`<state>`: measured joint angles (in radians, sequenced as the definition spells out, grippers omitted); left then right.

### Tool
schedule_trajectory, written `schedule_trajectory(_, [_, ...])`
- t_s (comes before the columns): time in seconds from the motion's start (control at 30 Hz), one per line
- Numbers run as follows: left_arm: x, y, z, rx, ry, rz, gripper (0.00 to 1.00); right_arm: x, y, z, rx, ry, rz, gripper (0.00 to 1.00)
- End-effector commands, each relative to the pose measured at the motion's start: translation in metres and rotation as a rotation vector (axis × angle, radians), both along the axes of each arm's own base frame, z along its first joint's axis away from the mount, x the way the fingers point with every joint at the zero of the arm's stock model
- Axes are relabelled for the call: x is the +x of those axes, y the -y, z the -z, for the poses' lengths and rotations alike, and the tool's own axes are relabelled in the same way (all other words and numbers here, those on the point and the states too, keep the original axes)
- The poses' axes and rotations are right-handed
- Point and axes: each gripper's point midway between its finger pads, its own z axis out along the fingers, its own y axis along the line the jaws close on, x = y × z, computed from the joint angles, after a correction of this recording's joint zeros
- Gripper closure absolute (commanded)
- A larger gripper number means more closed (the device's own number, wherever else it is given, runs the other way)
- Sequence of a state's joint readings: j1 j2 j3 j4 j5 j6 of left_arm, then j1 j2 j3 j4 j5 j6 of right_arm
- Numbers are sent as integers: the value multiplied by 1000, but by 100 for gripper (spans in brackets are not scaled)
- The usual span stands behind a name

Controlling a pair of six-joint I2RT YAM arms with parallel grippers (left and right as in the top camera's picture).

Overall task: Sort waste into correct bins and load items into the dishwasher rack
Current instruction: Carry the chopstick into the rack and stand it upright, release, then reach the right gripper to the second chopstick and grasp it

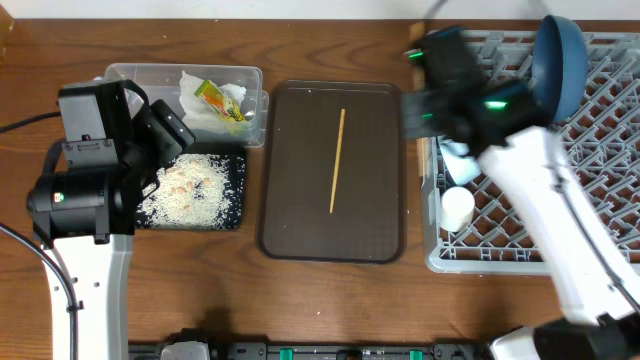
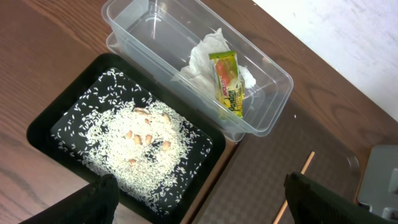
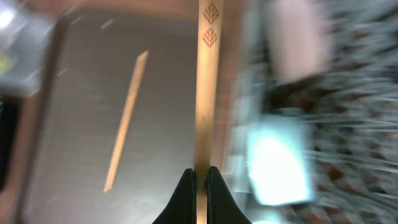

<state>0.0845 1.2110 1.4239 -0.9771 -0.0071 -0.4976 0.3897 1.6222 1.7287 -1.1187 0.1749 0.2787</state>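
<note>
My right fingers point(image 3: 185, 194) pinch a thin wooden chopstick point(image 3: 207, 93) at the edge of the large grey plastic lattice rack point(image 1: 460, 262). I should carry it well inside before releasing. My left fingers point(image 2: 93, 202) hang spread.

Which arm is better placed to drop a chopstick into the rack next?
Right: its pincer is shut on a chopstick beside the rack. The left pincer is open, empty, over the black tray.

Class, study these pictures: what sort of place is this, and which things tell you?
Probably a robot test bench set up for dish-clearing: a dishwasher rack holding a blue plate, a black tray of rice, a tub of rubbish.
</note>
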Motion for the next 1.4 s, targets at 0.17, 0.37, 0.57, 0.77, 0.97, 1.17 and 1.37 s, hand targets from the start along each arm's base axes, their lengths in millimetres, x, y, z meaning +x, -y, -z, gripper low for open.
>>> schedule_trajectory(0.17, [1,-4,-6,9,12,-14,12,27,114,19,-219,-8,75,99])
schedule_trajectory(0.37, [1,-4,-6,9,12,-14,12,31,155,64,-216,-58,103,99])
schedule_trajectory(0.57, [1,-4,-6,9,12,-14,12,25,174,104,-222,-92,128,99])
schedule_trajectory(0.77, [1,-4,-6,9,12,-14,12,26,172,110,-214,-84,123,78])
schedule_trajectory(0.97, [1,-4,-6,9,12,-14,12,35,156,97,-147,-42,78,55])
schedule_trajectory(1.17, [1,-4,-6,10,12,-14,12,42,105,48,5,29,5,62])
schedule_trajectory(1.37, [1,-4,-6,9,12,-14,12,50,16,12,177,118,-57,62])
